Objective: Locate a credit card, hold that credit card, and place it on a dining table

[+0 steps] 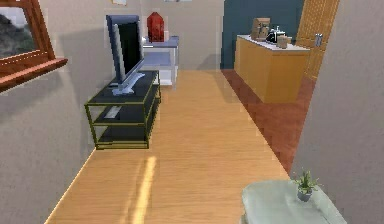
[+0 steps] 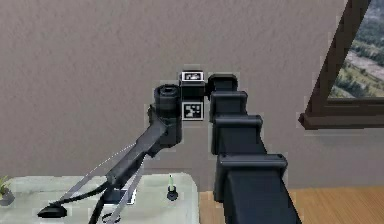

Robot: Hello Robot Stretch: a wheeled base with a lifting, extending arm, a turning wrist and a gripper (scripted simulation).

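Wood floor (image 1: 190, 140): TV stand (image 1: 122, 110) at 10 o'clock, orange counter (image 1: 270, 65) at 1 o'clock, pale table (image 1: 270, 205) with plant (image 1: 305, 185) at 5 o'clock. Gripper (image 2: 80, 212) seen against the tabletop; whether it holds anything cannot be told. Small dark item (image 2: 172, 188) at its 3 o'clock; whether it is the credit card cannot be told.

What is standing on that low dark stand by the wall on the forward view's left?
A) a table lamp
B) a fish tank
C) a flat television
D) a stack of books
C: a thin dark-screened television stands upright on the dark stand.
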